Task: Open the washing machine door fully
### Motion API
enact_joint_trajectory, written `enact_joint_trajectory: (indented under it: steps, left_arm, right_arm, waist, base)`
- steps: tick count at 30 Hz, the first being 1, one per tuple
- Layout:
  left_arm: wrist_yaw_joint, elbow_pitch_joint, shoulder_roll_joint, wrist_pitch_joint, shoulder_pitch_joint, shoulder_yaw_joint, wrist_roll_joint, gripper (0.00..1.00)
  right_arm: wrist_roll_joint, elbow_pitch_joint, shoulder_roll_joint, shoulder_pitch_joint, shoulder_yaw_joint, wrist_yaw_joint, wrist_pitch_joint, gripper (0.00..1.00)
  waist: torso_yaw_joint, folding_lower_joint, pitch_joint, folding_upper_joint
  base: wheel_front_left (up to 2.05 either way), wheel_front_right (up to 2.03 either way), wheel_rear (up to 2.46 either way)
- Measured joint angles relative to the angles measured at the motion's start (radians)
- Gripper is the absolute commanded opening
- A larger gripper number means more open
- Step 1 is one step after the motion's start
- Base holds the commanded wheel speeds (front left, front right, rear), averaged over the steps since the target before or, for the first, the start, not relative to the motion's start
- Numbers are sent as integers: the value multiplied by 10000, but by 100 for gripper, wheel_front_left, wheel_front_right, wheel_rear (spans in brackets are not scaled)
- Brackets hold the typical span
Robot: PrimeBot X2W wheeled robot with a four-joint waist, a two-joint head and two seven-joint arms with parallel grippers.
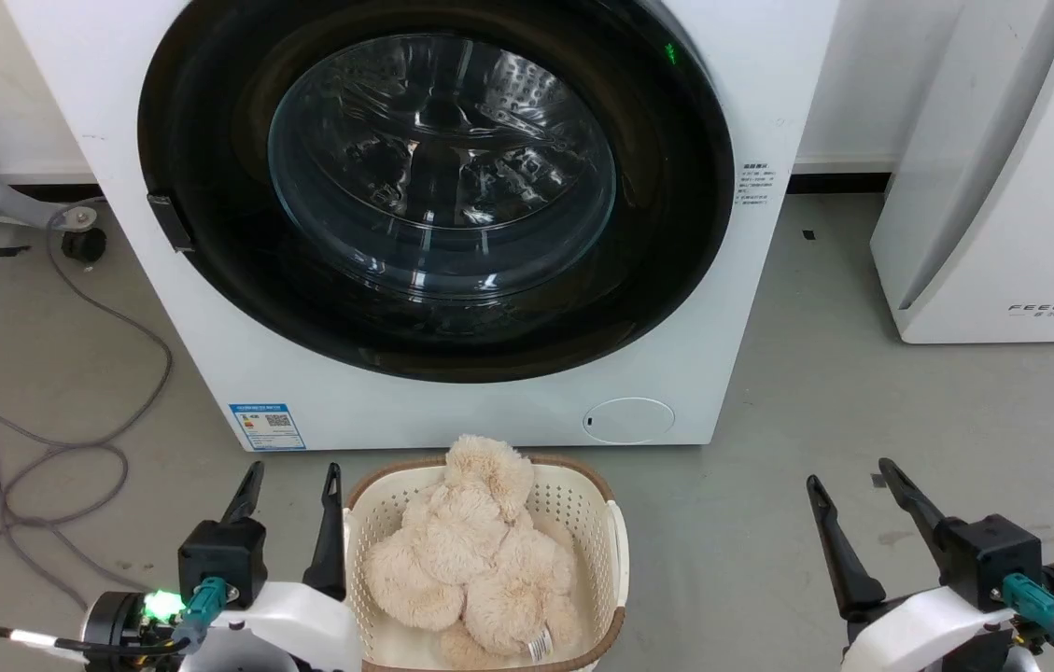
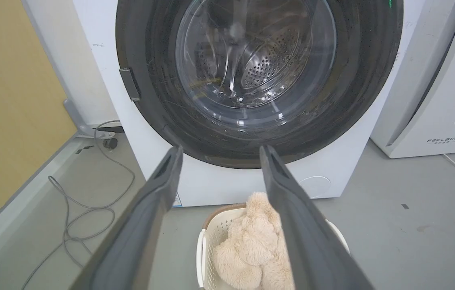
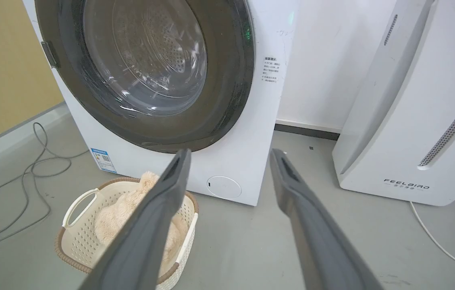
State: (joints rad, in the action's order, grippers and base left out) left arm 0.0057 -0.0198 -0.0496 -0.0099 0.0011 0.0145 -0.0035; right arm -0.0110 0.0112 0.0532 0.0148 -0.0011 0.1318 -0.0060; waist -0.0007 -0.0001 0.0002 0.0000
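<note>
**Figure: state of the door-opening task, from the head camera and both wrist cameras.** The washing machine [image 1: 452, 411] stands straight ahead of me on the grey floor. The washing machine door [image 1: 438, 187] lies shut, its glossy black ring flush against the white front and its glass bowl bulging toward me. Through the glass I can make out the perforated drum. A small dark tab [image 1: 170, 222] sits on the door's left edge; I take it for the catch or pull, though I cannot confirm that.

My left gripper [image 1: 291, 471] hangs low at the left, its two fingers spread apart with nothing between them. My right gripper [image 1: 849, 471] hangs low at the right, likewise spread and empty. Both are well apart from the door. Between them, just in front of the machine, a cream basket [image 1: 615, 532] holds a beige plush toy [image 1: 480, 551].

Progress, as I judge it: nothing of the task is done yet. What is left is to bring one gripper up to the door's edge, release the door, and swing it round until it stands fully open, keeping clear of the basket
</note>
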Motion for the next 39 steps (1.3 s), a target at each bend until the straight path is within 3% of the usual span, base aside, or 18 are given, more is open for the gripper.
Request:
enact_joint_trajectory:
  steps: [1, 3, 20, 39]
  left_arm:
    - [0, -38, 2, -12, -2, 15, -2, 100]
    - [2, -88, 2, -54, -3, 42, -23, 100]
    - [46, -426, 4, -399, -53, 374, -284, 100]
    - [136, -660, 6, -803, -257, 600, -516, 100]
  right_arm:
    - [-25, 19, 0, 1, -8, 2, -46, 100]
    - [-79, 54, 0, 3, -23, 2, -59, 0]
    - [-686, 226, 0, 13, -192, 0, -416, 0]
    - [-3850, 736, 0, -1253, -892, 0, -848, 0]
  waist:
    - [0, 1, 0, 0]
    - [-1, 0, 0, 0]
    - [58, 0, 8, 0]
    - [43, 0, 312, 0]
  base:
    - [0, 0, 0]
    - [0, 0, 0]
    - [0, 0, 0]
    - [0, 0, 0]
